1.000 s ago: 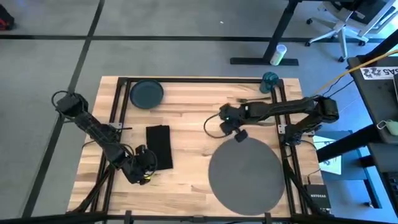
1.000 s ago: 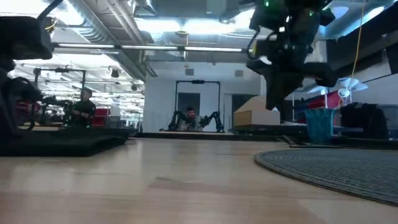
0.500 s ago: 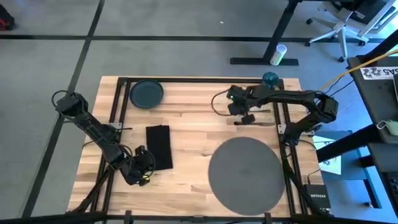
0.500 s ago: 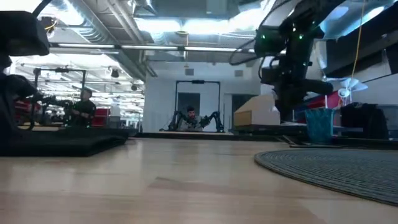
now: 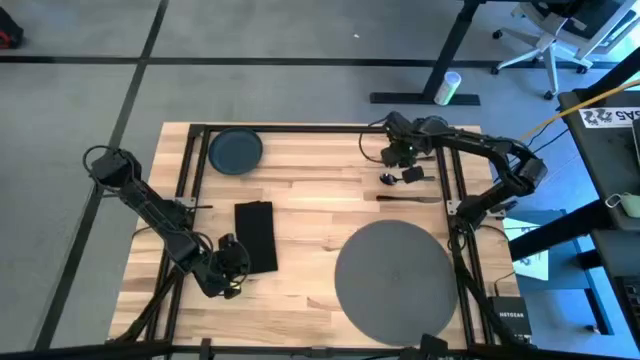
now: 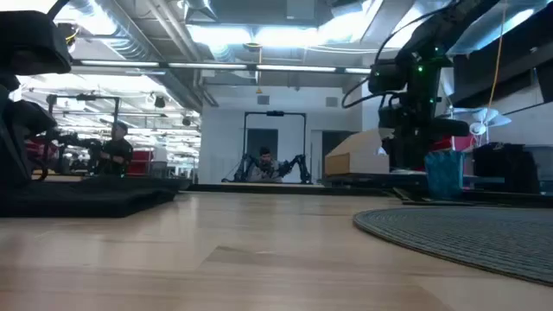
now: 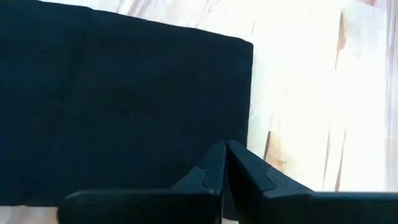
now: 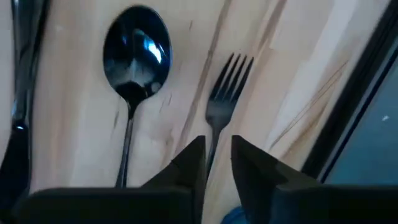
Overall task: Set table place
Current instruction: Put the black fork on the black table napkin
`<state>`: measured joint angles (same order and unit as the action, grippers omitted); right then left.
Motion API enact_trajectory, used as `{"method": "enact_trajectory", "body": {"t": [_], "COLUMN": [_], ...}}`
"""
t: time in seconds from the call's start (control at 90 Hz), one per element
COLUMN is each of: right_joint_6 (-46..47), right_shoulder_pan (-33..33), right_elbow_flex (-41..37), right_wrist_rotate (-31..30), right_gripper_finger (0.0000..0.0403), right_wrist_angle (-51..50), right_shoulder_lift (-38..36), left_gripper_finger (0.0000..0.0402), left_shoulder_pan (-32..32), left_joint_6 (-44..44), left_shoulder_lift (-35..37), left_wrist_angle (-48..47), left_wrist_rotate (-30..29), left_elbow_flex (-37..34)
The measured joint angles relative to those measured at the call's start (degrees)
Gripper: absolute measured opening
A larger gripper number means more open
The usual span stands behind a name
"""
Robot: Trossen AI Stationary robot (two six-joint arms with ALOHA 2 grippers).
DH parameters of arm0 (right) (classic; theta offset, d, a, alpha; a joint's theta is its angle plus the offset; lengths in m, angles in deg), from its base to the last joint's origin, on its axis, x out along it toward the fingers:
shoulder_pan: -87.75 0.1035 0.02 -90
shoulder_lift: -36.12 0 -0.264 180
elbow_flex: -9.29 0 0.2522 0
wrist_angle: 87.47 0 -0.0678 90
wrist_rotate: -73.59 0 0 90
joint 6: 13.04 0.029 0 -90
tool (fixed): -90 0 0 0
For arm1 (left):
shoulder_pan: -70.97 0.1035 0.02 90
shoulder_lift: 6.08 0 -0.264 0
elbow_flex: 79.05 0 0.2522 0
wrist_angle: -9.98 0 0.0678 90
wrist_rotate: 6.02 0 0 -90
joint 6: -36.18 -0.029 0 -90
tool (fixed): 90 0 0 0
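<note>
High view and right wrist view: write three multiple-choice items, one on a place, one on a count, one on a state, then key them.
1. Where does the plate lie?
A. on the placemat
B. at the table's far left corner
C. on the napkin

2. How many round things lie on the table?
A. two
B. four
C. none

3. How is the right gripper?
A. shut on the spoon
B. slightly open, lined up with the fork
C. out of view

Key: B, the placemat lies bare; A, plate and placemat; B, the fork handle runs toward the gap.
</note>
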<state>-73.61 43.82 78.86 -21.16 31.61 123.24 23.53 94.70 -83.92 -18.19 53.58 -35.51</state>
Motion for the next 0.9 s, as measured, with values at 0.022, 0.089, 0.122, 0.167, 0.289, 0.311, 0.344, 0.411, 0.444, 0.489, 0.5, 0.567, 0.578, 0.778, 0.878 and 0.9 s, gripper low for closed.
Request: {"method": "enact_trajectory", "body": {"t": [0.022,0.089,0.122,0.167,0.289,0.311,0.344,0.411,0.444,0.489,0.5,0.567,0.578,0.778,0.878,0.9], "right_joint_6": [0.0,-0.1,-0.2,-0.2,-0.2,-0.2,-0.2,-0.4,-0.6,-0.9,-0.9,-1.0,-1.0,-1.0,-1.0,-1.0], "right_shoulder_pan": [-0.5,-2.0,-2.7,-3.5,-5.4,-5.7,-6.2,-7.0,-7.4,-7.9,-8.0,-8.7,-8.8,-9.1,-9.1,-9.1], "right_elbow_flex": [0.0,0.0,0.0,0.0,0.0,0.0,0.0,0.0,0.0,0.0,0.0,0.0,0.0,0.0,0.0,0.0], "right_wrist_rotate": [0.3,1.1,1.4,1.4,1.6,2.0,2.8,3.6,3.8,3.8,3.8,3.9,3.9,3.9,3.9,3.9], "right_gripper_finger": [0.0068,0.0066,0.0065,0.0064,0.0063,0.0063,0.0063,0.0063,0.0063,0.0063,0.0063,0.0063,0.0063,0.0062,0.0062,0.0062], "right_wrist_angle": [0.1,0.4,0.5,0.8,2.1,2.3,2.6,3.0,3.1,3.2,3.2,3.4,3.4,5.0,6.0,6.2], "right_shoulder_lift": [0.3,1.4,2.1,2.9,4.7,5.0,5.4,6.2,6.6,7.3,7.4,8.4,8.5,10.2,10.7,11.0], "left_gripper_finger": [0.0000,0.0000,0.0000,0.0000,0.0000,0.0000,0.0000,0.0000,0.0000,0.0000,0.0000,0.0000,0.0000,0.0000,0.0000,0.0000], "left_shoulder_pan": [0.0,0.0,0.0,0.0,0.0,0.0,0.0,0.0,0.0,0.0,0.0,0.0,0.0,0.0,0.0,0.0], "left_joint_6": [0.0,0.0,0.0,0.1,0.1,0.1,0.1,0.1,0.1,0.1,0.1,0.1,0.1,0.2,0.2,0.2], "left_shoulder_lift": [0.0,0.0,0.0,0.0,0.0,0.0,0.0,0.0,0.0,0.0,0.0,0.0,0.0,0.0,0.0,0.0], "left_wrist_angle": [0.0,0.0,0.0,0.0,0.0,0.0,0.0,0.0,0.0,0.0,0.0,0.0,0.0,0.0,0.0,0.0], "left_wrist_rotate": [0.0,0.0,0.0,0.0,0.0,0.0,0.0,0.0,0.0,0.0,0.0,0.0,0.0,0.0,0.0,0.0], "left_elbow_flex": [0.0,0.0,0.0,0.0,0.0,0.0,0.0,0.0,0.0,0.0,0.0,0.0,0.0,0.0,0.0,0.0]}}
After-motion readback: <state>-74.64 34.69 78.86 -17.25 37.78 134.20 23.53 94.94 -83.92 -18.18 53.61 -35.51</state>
